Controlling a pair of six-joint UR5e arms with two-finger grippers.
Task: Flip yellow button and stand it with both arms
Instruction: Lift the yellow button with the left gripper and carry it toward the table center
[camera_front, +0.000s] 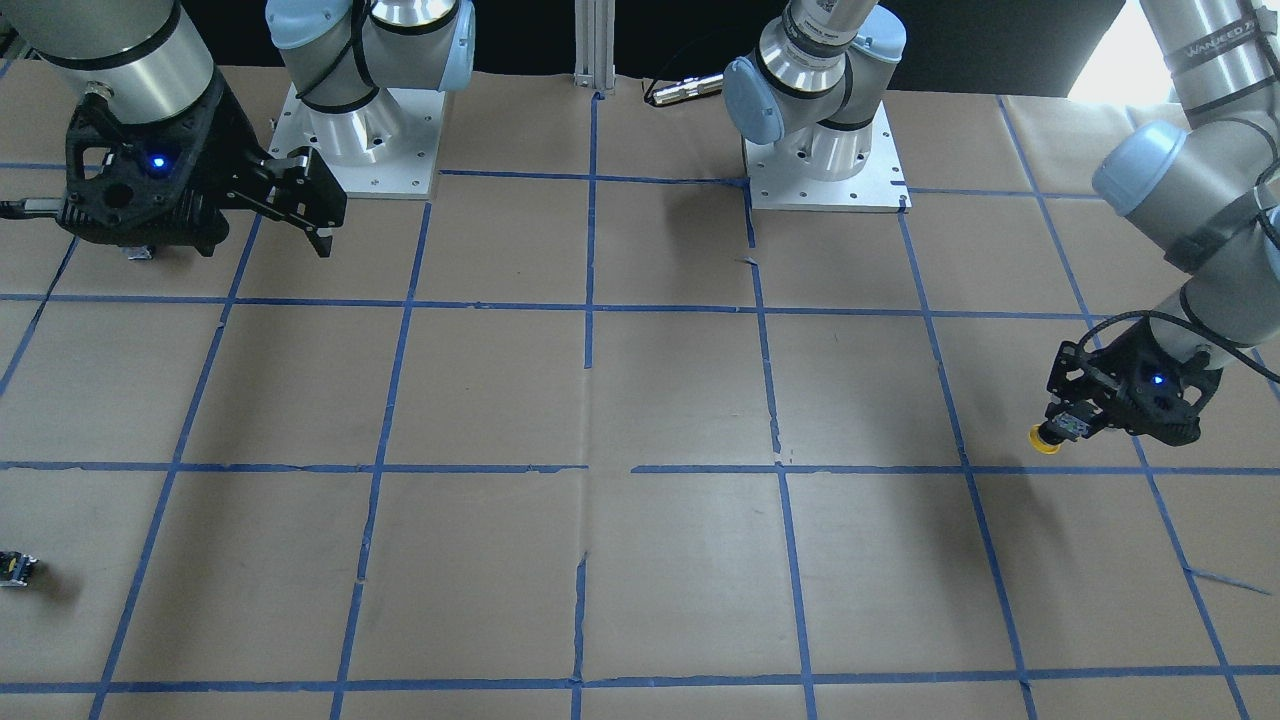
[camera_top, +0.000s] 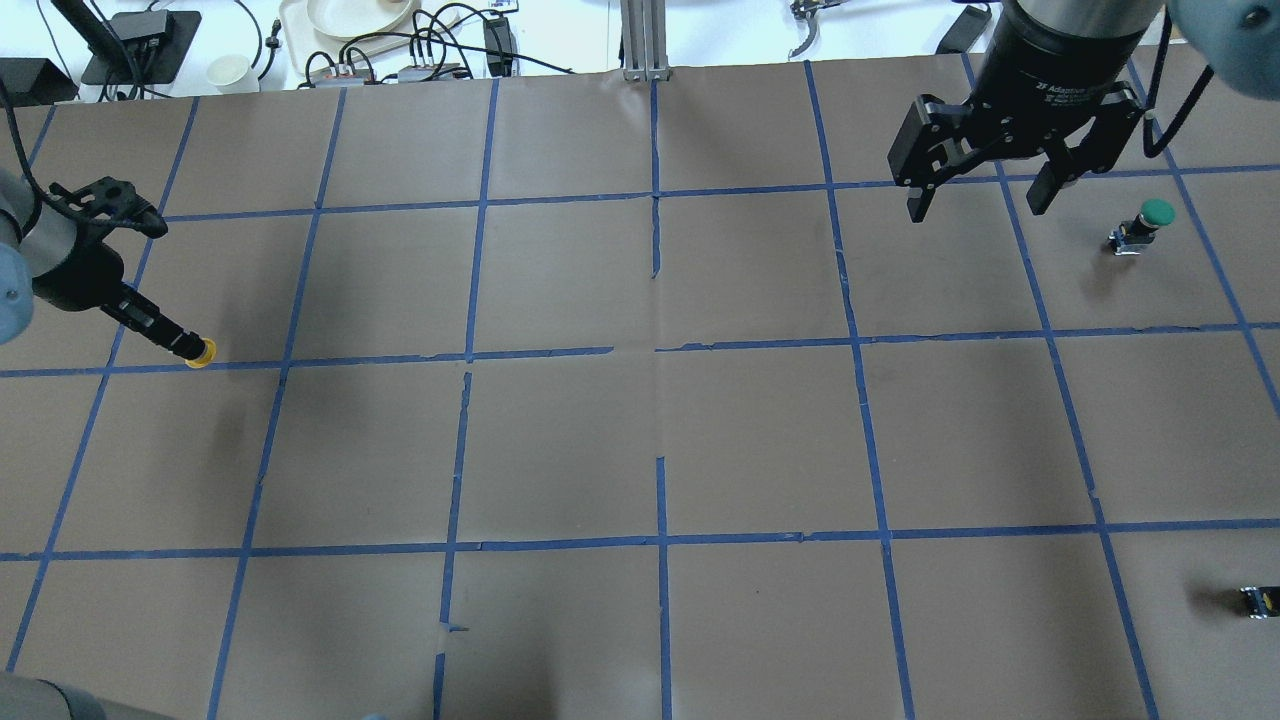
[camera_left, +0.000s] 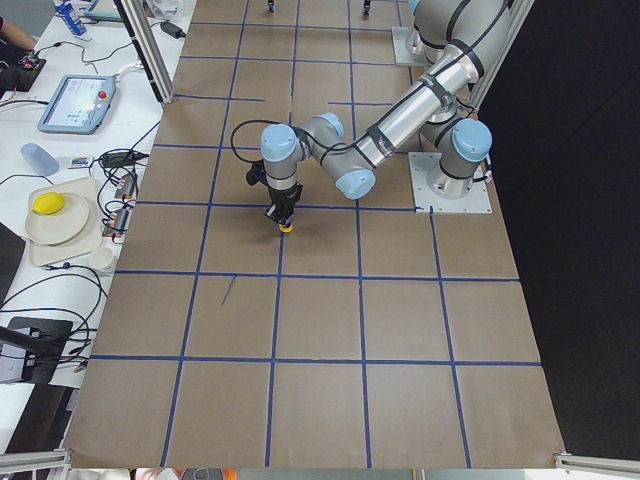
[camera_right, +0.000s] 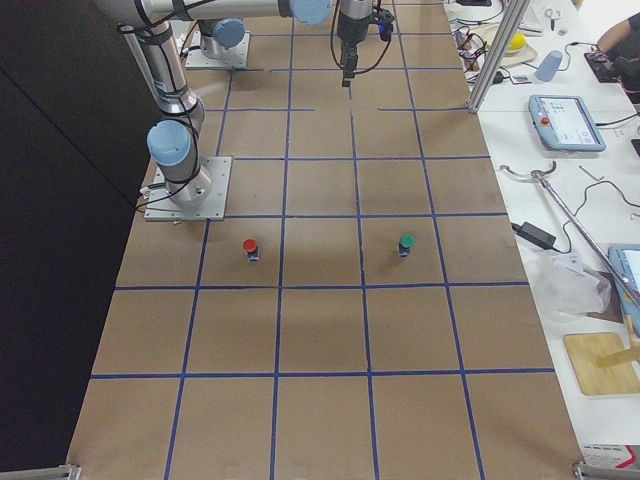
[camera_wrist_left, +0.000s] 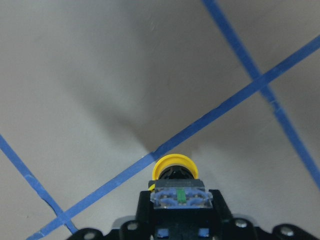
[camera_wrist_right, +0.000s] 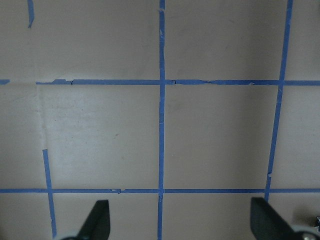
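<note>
My left gripper (camera_top: 190, 347) is shut on the black-grey body of the yellow button (camera_top: 202, 353) at the table's left side. The yellow cap (camera_front: 1045, 438) points down, at or just above a blue tape line. In the left wrist view the cap (camera_wrist_left: 174, 167) sits beyond the grey-blue body held between the jaws. The button also shows in the exterior left view (camera_left: 286, 229). My right gripper (camera_top: 985, 205) is open and empty, held high over the far right of the table. Its fingertips (camera_wrist_right: 97, 220) show wide apart in the right wrist view.
A green-capped button (camera_top: 1150, 222) stands to the right of the right gripper. A red-capped button (camera_right: 250, 247) stands near the right arm's base. The red-capped button's black-grey body shows at the right edge of the top view. Blue tape lines grid the brown table (camera_top: 660, 430).
</note>
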